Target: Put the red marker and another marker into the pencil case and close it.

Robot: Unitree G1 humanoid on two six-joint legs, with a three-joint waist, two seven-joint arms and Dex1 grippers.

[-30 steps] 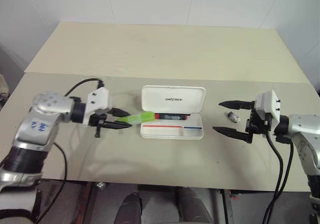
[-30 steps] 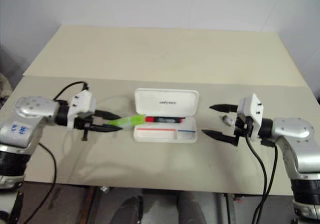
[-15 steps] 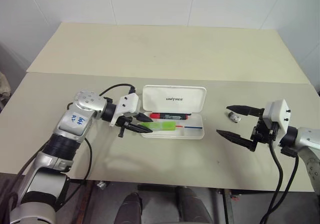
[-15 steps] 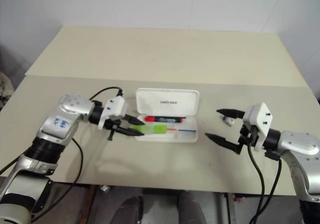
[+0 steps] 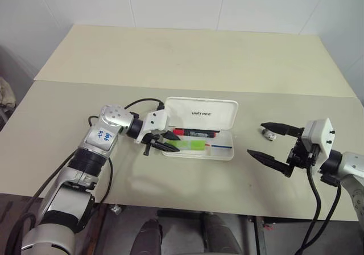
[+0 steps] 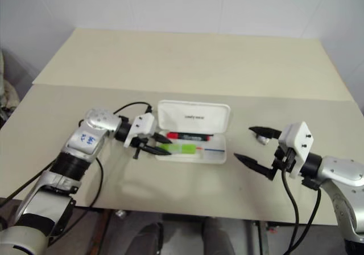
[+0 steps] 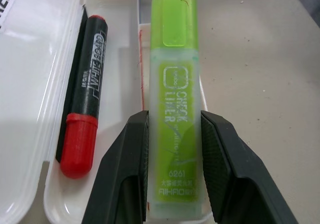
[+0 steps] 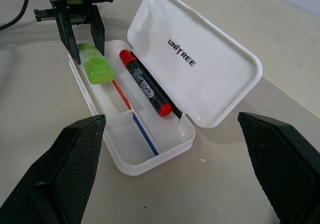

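Note:
The white pencil case (image 5: pixel 222 111) lies open mid-table, lid tipped back and showing its lettering. The red marker (image 5: pixel 195 132) lies in the tray along the hinge side, also seen from the left wrist (image 7: pixel 85 119). My left gripper (image 5: pixel 168 142) is at the case's left end, shut on the lime-green marker (image 7: pixel 175 124). That marker's free end reaches over the front half of the tray (image 8: pixel 95 66), beside the red-and-blue stripe. My right gripper (image 5: pixel 256 138) stands open to the right of the case, nothing between its fingers.
A small grey-white object (image 5: pixel 266 132) lies on the table by the right gripper's far finger. The table is made of two beige tops joined by a seam (image 5: pixel 170 87) behind the case. The front edge runs near my arms.
The left gripper has carried the green marker rightwards and down, from beside the case to over its tray. The right gripper has drawn back a little, still open.

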